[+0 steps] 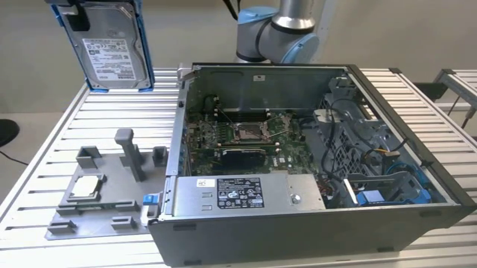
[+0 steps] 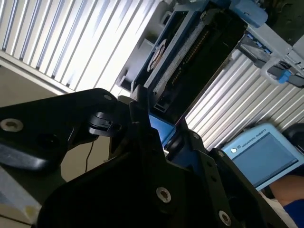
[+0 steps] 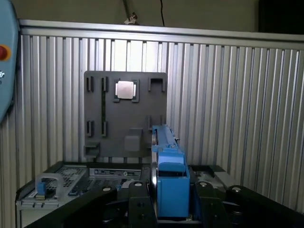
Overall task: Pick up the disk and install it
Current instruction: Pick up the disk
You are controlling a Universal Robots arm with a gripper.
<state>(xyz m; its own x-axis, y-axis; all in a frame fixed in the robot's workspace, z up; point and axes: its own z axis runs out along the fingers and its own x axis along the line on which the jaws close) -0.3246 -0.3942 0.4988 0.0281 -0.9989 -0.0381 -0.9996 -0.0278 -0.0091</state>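
Note:
The disk (image 1: 110, 47), a silver-grey drive with a white label in a blue carrier, hangs upright in the air above the table's far corner at the exterior view's left. My gripper (image 1: 75, 14) holds it from above, shut on its top end. In the first wrist view the carrier's blue edge (image 3: 170, 183) stands between my two dark fingers (image 3: 137, 197). In the second wrist view the disk (image 2: 190, 52) runs away from the gripper (image 2: 159, 135), edge on.
An open computer case (image 1: 417, 220) lies on the slatted table, with a motherboard (image 1: 246, 134), a grey power-supply box (image 1: 246, 192) and a drive bay with blue parts (image 1: 387, 192). A grey fixture plate (image 1: 111, 195) carries a small silver chip (image 1: 86, 187). The arm's base (image 1: 280, 33) stands behind the case.

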